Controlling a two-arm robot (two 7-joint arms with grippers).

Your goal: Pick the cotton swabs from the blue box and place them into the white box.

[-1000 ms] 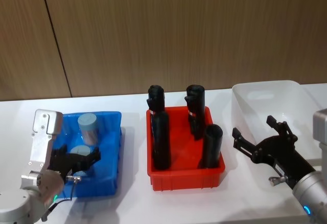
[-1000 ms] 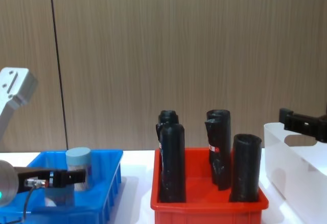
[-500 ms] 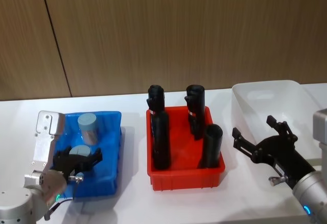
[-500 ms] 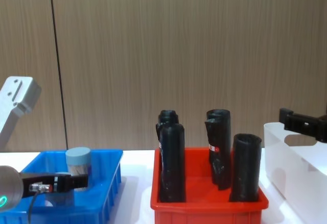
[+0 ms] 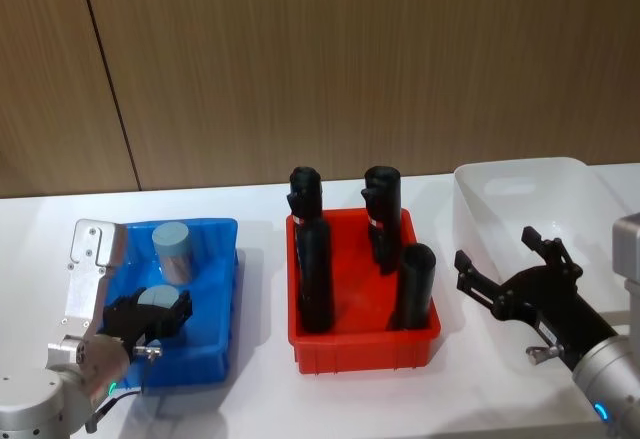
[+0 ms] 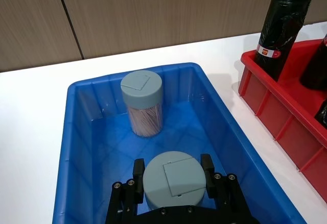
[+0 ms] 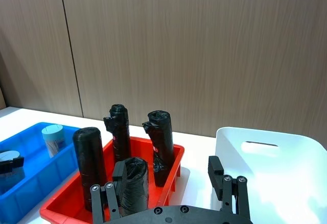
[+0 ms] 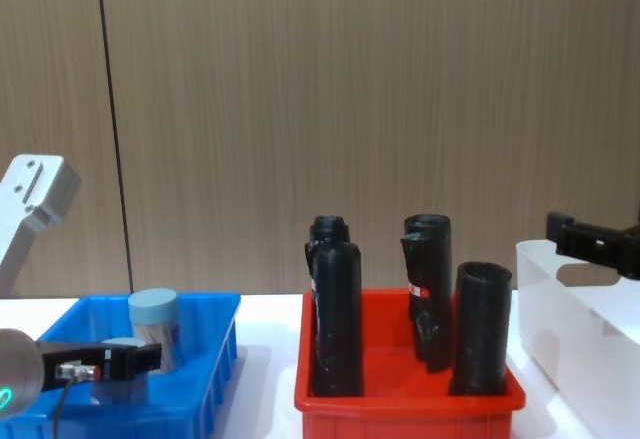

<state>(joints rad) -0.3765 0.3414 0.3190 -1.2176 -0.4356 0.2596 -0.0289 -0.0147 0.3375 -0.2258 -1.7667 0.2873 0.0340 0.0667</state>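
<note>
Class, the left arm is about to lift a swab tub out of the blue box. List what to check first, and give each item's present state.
1. Left gripper closed on both sides of the near swab tub's lid: ok.
2. Grip firm enough to lift: cannot tell.
3. Far swab tub stands apart from the held one in the blue box: ok.
4. Low, straight path to the white box: not ok. The red bin of tall black cylinders stands between.
5. White box has room: ok.
6. Right gripper, open at the white box's near side, clear of the drop: cannot tell.
</note>
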